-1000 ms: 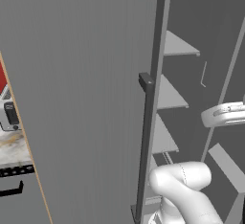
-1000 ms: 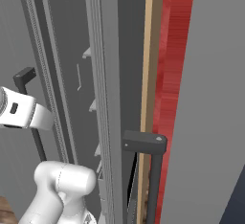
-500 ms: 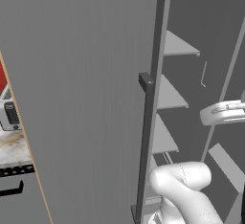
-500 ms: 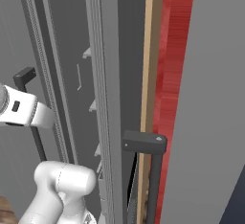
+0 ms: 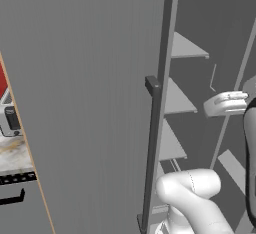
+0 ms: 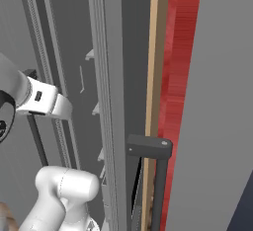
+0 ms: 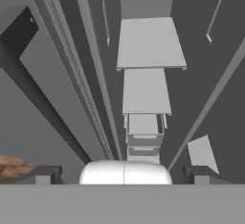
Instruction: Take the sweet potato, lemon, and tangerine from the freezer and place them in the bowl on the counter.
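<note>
Where the freezer (image 5: 95, 103) stands partly open, its grey door takes up most of the left base view, with the long bar handle (image 5: 151, 153) running down its edge and grey shelves (image 5: 177, 100) stepping down inside to the right. In the hand view the pincer (image 7: 123, 174) looks down along the stack of shelves (image 7: 149, 43), its two dark fingertips (image 7: 45, 174) set far apart, wide, with nothing between them. No fruit or sweet potato can be made out on the shelves seen here. At the far left of the left base view a strip of the marble tabletop (image 5: 12, 153) shows beside the door, with a toaster (image 5: 9, 120) on it and a dark oven front (image 5: 17, 203) below. In the right base view the handle (image 6: 155, 175) sits just beside a tan cabinet edge (image 6: 154, 77) and a red wall (image 6: 180, 77).
</note>
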